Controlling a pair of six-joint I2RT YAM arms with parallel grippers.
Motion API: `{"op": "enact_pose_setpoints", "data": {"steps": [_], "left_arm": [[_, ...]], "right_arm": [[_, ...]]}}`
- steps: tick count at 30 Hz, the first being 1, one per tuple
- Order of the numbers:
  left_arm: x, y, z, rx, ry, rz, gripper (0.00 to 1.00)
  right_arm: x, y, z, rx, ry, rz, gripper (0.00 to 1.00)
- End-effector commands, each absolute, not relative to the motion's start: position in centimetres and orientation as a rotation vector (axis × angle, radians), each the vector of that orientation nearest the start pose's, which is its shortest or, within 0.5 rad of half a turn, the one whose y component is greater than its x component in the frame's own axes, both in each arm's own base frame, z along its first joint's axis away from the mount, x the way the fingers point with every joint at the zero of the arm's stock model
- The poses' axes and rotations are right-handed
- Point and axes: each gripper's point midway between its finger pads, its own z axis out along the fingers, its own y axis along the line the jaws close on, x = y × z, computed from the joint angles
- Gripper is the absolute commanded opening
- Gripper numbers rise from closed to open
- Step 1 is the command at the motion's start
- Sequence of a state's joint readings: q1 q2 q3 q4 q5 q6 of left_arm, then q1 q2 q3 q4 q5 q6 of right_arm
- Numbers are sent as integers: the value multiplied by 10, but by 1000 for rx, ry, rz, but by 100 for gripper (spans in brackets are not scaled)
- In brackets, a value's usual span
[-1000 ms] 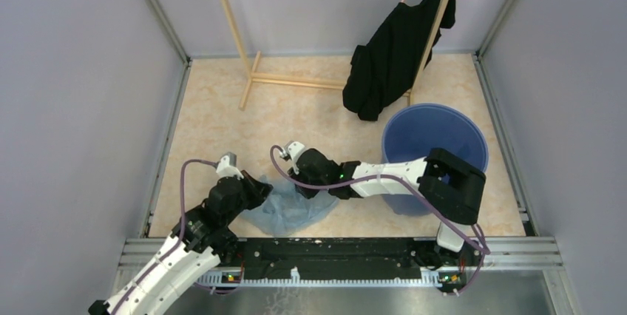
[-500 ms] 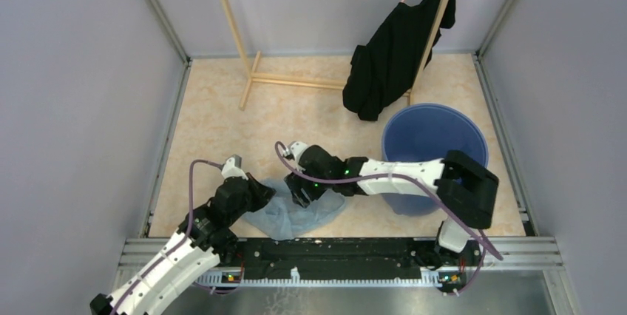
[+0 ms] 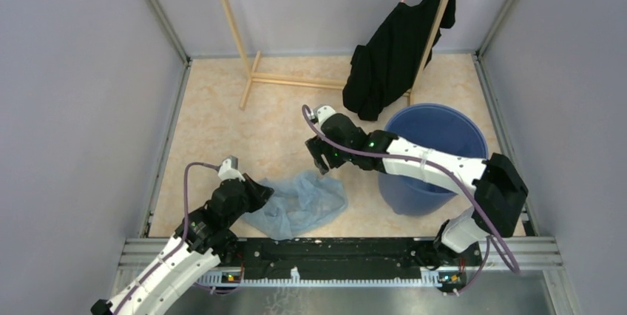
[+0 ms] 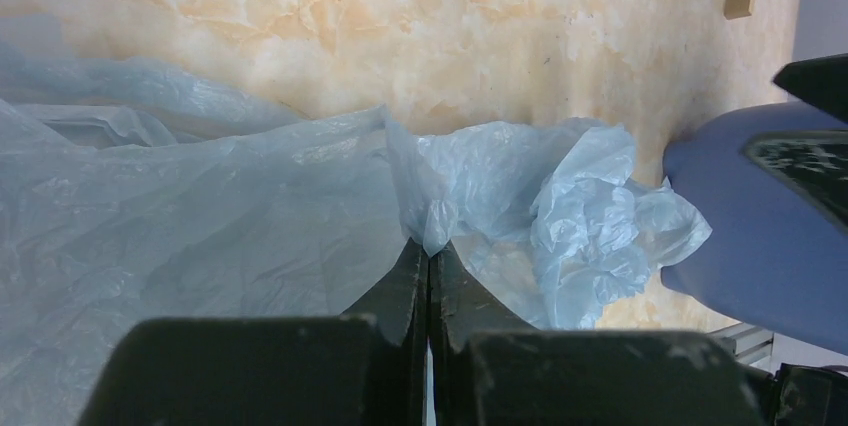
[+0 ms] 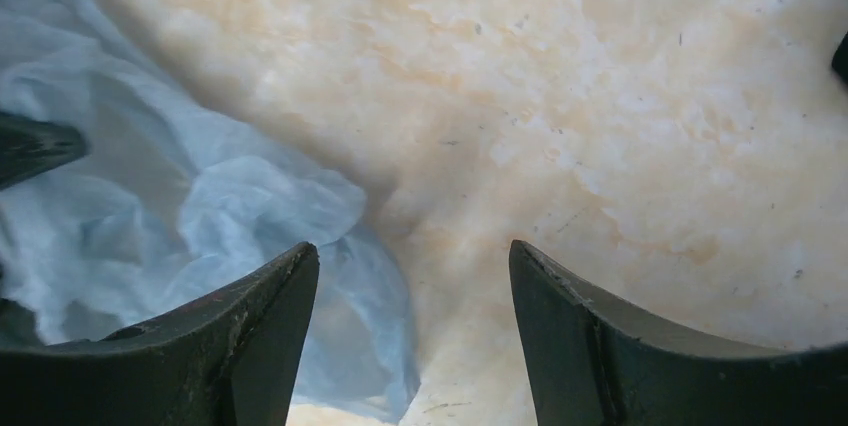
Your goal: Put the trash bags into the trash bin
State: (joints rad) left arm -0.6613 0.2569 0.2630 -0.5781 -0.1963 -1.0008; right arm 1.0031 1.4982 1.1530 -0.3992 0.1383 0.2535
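The pale-blue translucent trash bag (image 3: 299, 200) lies crumpled on the floor, near the front edge. My left gripper (image 3: 260, 193) is shut on the bag's left edge; in the left wrist view the film (image 4: 300, 206) bunches at the closed fingertips (image 4: 431, 251). My right gripper (image 3: 319, 161) hangs open above the floor just beyond the bag, nothing between its fingers (image 5: 270, 296); the bag (image 5: 200, 216) shows at the lower left of its view. The blue trash bin (image 3: 434, 156) stands to the right, the right arm crossing its rim.
A black garment (image 3: 392, 52) hangs from a wooden rack (image 3: 244, 41) at the back, just above the bin's far rim. Grey walls close in on both sides. A metal rail (image 3: 333, 245) runs along the near edge.
My right gripper has opened, let go of the bag and risen back toward the bin. The bag has spread out flatter on the floor. The left gripper keeps its hold.
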Motion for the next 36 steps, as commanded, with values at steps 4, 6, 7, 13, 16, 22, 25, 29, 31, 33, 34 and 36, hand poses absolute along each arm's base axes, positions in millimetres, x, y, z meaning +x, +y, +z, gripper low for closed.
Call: {"op": "enact_pose_setpoints", "data": {"steps": [4, 6, 7, 13, 16, 22, 25, 29, 31, 33, 34, 36], "left_arm": [[168, -129, 90, -494, 2153, -753, 0], [168, -129, 91, -494, 2149, -756, 0], [169, -129, 92, -494, 2146, -758, 0], [174, -131, 99, -486, 2117, -760, 0], [175, -131, 101, -484, 2123, -753, 0], [175, -132, 99, -484, 2143, -746, 0], [175, -132, 100, -485, 2136, -745, 0], [176, -131, 102, -484, 2130, -746, 0], [175, -131, 102, -485, 2132, -745, 0], [175, -131, 102, -486, 2132, -748, 0], [175, -131, 102, -486, 2130, -749, 0], [175, -131, 102, -485, 2129, -749, 0]], "right_arm": [[228, 324, 102, -910, 2352, 323, 64], [223, 324, 94, -923, 2365, 342, 61], [220, 325, 90, -931, 2370, 357, 60], [209, 334, 67, -963, 2415, 421, 56], [199, 343, 64, -997, 2419, 467, 57], [203, 335, 93, -981, 2346, 419, 66], [203, 331, 112, -980, 2315, 422, 67], [193, 323, 114, -989, 2328, 434, 67], [189, 319, 110, -987, 2336, 433, 67], [185, 317, 102, -987, 2349, 441, 67], [183, 316, 97, -991, 2358, 445, 66], [180, 317, 87, -1000, 2372, 445, 63]]}}
